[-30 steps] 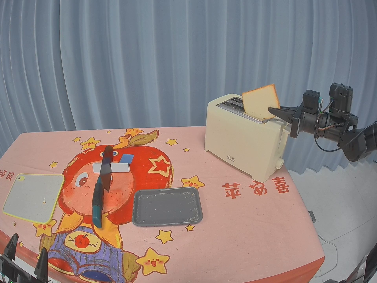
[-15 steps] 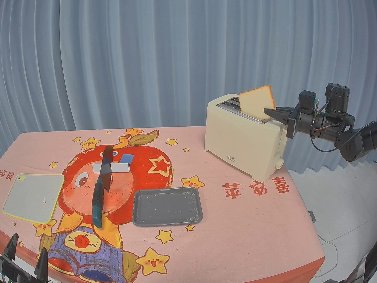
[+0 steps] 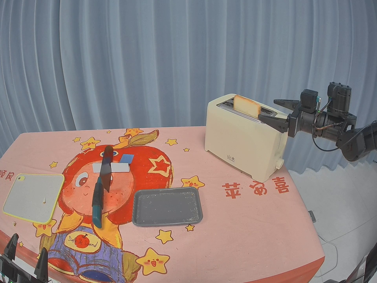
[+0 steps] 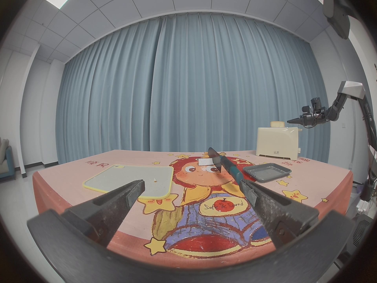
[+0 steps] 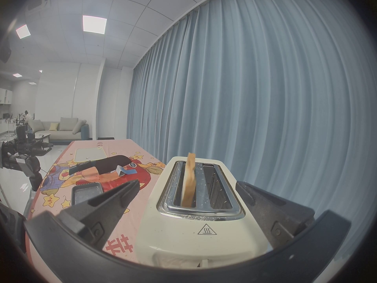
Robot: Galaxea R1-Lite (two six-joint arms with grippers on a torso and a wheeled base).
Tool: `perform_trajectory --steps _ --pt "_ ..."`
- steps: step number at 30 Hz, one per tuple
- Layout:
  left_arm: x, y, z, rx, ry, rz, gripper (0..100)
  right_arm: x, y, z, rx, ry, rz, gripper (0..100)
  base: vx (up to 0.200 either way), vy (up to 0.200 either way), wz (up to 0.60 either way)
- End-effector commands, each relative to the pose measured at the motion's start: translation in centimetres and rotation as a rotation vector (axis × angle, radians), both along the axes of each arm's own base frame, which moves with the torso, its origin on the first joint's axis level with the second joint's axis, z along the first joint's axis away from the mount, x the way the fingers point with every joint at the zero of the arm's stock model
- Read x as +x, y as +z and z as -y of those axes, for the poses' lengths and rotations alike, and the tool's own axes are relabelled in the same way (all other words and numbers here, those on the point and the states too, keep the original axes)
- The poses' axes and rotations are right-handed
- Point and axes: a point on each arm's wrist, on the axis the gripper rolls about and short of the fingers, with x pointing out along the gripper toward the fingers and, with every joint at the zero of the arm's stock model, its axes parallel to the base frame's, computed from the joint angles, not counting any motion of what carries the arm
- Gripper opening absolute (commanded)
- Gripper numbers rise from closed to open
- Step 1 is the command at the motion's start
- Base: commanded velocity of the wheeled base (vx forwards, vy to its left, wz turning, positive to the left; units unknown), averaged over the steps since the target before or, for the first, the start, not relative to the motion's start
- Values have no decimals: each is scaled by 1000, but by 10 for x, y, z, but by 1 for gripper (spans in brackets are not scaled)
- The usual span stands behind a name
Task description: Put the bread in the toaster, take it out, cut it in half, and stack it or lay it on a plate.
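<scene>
Bread: the slice (image 3: 246, 105) is standing upright in one of the two slots of the toaster (image 3: 239, 142), with its top edge poking above the rim.
Key relation: the slice is lying straight ahead of the right gripper (image 3: 268, 108), edge-on to it, its long axis running along the slot towards that gripper.
Right gripper: it is hanging wide apart and empty at the toaster's far right end, one finger to each side of the slot line, touching nothing that I can make out.
Left gripper: it (image 4: 191, 183) is hovering wide and empty at the tabletop's (image 3: 243, 225) near left corner, well apart from the toaster, so I am counting the right arm as the nearer one.
Around: the knife (image 3: 100, 185), the cutting board (image 3: 33, 197) and the grey tray (image 3: 167, 206) are lying to the left.
In the way: nothing is standing between gripper and slice; I am judging the slot walls to be the only tight spot.
</scene>
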Motion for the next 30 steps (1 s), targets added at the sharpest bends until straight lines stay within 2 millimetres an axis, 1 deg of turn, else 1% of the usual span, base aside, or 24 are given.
perform_trajectory --steps 1,4,9,10,13,17,23,26,28,30 --pt "1 -5 0 0 1 -19 100 -1 2 1 2 -2 6 100 0 0 0" --pt "1 -5 0 0 1 -19 100 -5 7 1 6 -9 10 100 0 0 0" --pt "1 -5 0 0 1 -19 100 -16 17 1 59 -25 -10 100 0 0 0" --pt "1 -5 0 0 1 -19 100 -21 20 1 65 -48 -14 100 0 0 0" --pt "1 -5 0 0 1 -19 100 -30 20 3 64 -85 -20 100 0 0 0" --pt "1 -5 0 2 -1 -19 100 -38 18 5 80 -91 -45 100 0 0 0" --pt "1 -5 0 2 -1 -19 100 -48 29 3 146 -96 -71 100 -200 0 0" --pt "1 -5 0 0 2 -19 100 -53 31 3 154 -111 -72 100 0 0 0" --pt "1 -5 0 0 1 -19 100 -60 30 3 167 -113 -91 100 0 0 0" --pt "1 -5 0 0 2 -19 100 -63 28 3 170 -114 -103 100 0 0 0"
